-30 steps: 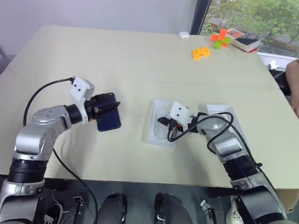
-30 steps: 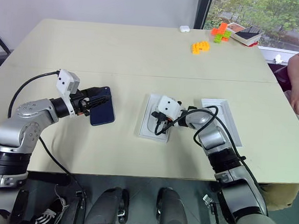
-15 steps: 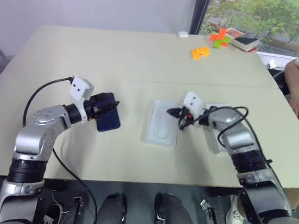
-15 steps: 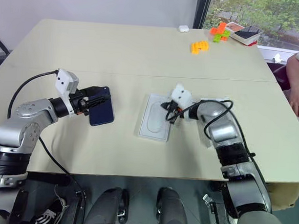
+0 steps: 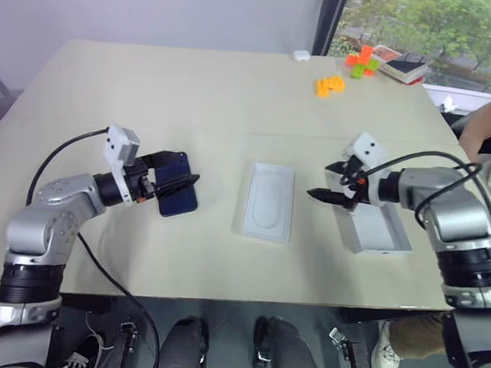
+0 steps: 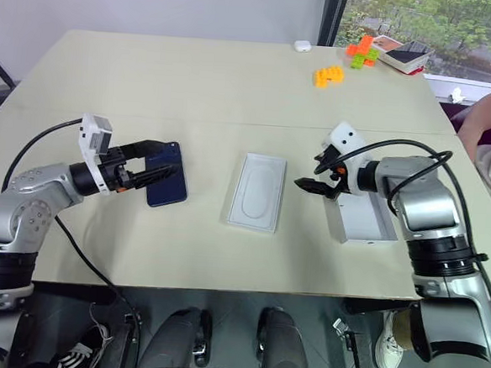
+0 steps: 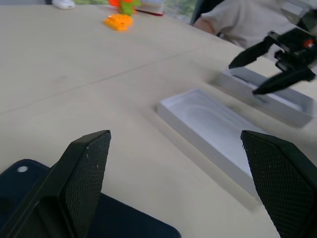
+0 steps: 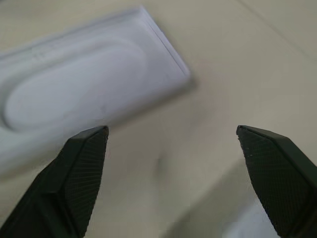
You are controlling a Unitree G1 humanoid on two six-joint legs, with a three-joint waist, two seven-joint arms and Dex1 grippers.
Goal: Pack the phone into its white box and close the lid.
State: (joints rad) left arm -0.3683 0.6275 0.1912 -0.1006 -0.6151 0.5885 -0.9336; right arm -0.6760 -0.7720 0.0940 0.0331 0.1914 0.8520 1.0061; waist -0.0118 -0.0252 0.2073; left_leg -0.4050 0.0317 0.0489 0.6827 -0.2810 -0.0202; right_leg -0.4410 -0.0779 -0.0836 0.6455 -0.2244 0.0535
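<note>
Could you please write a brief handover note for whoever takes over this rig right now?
Left gripper: open, fingers above the phone, which lies flat on the table.
Right gripper: open and empty, above the table between the flat white insert and the open white tray.
Insert: flat at centre, oval recess up. Tray: right of it, open side up; I cannot tell whether it is the base or the lid.
Done: nothing packed yet.
Left: get the phone into the white box, then close the lid.
</note>
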